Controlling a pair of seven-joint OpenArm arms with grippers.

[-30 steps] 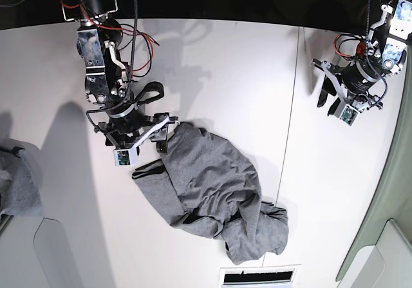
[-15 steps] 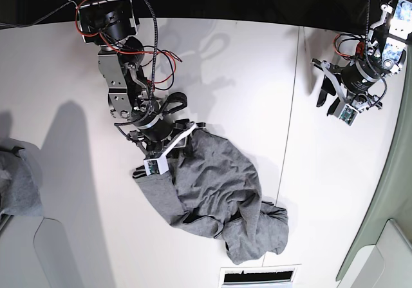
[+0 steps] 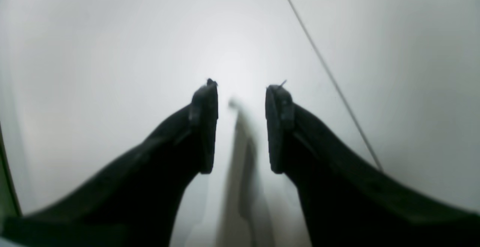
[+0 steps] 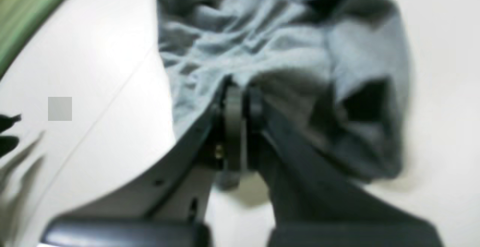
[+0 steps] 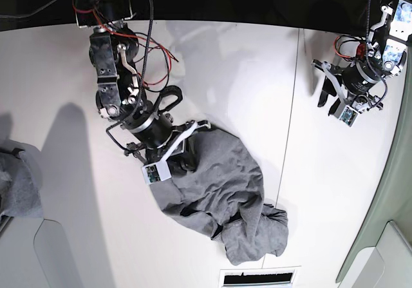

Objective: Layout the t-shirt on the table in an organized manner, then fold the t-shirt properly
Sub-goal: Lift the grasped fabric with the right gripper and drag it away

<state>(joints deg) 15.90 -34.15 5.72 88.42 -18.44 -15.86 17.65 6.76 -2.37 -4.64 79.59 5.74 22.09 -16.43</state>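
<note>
Two arms over the white worktop (image 5: 225, 62), seen from the base view. T-shirt (image 5: 222, 191) lies crumpled near the worktop's front edge, just left of the thin dark seam (image 5: 290, 114). Right tool (image 5: 182, 154) sits at the shirt's upper-left edge, its head covering the cloth there. Left tool (image 5: 329, 95) hangs right of the seam, well apart from the shirt. A smaller grey cloth bundle (image 5: 19, 188) lies at the far left edge; a pale green panel (image 5: 380, 198) borders the right side.

Left wrist view: left tool (image 3: 241, 127) spread, a clear gap between the dark fingers (image 3: 204, 127), nothing in it; bare worktop (image 3: 112, 51) below, seam (image 3: 330, 74) running diagonally to the right of the tool.

Right wrist view, blurred: right tool (image 4: 240, 97) pressed together, pinching a fold of the t-shirt (image 4: 262, 44). Rumpled grey cloth fills the view beyond the tips and hides the worktop (image 4: 93, 70) there; a green strip (image 4: 26, 10) shows at upper left.
</note>
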